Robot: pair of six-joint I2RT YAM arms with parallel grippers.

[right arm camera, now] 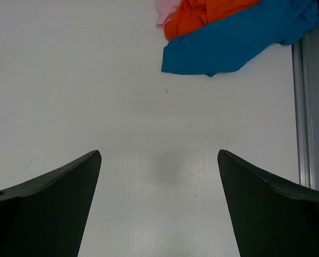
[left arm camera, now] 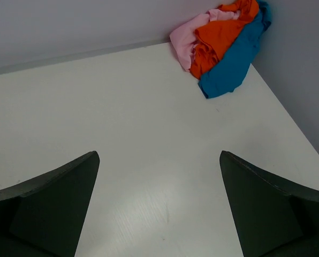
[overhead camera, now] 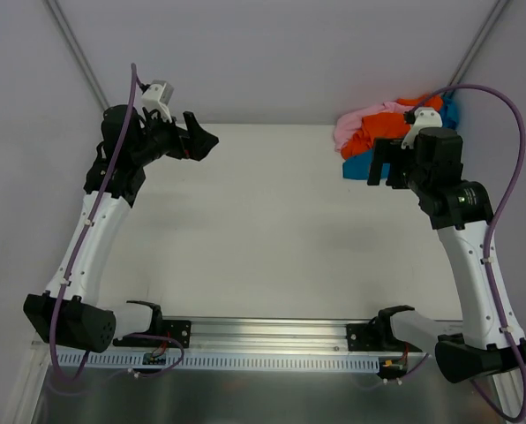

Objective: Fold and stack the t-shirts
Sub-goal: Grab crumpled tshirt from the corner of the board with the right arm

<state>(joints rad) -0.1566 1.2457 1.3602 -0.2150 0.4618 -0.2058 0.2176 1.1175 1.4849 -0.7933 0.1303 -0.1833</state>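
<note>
My left claw (overhead camera: 203, 141), upper left, and right claw (overhead camera: 385, 173) both gape empty. The shirts (overhead camera: 369, 140) lie heaped upper right, tangled together, so I reckon one pinch could drag up two at once.

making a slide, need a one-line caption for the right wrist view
Open right tool above the white table, facing a crumpled heap of teal-blue t-shirt, orange t-shirt and pink t-shirt.

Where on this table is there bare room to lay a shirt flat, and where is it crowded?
The white table is bare from the left gripper across to the right gripper and down to the rail at the arm bases. It is crowded only at the far right corner, where the t-shirts lie heaped: pink, orange, teal-blue.
</note>
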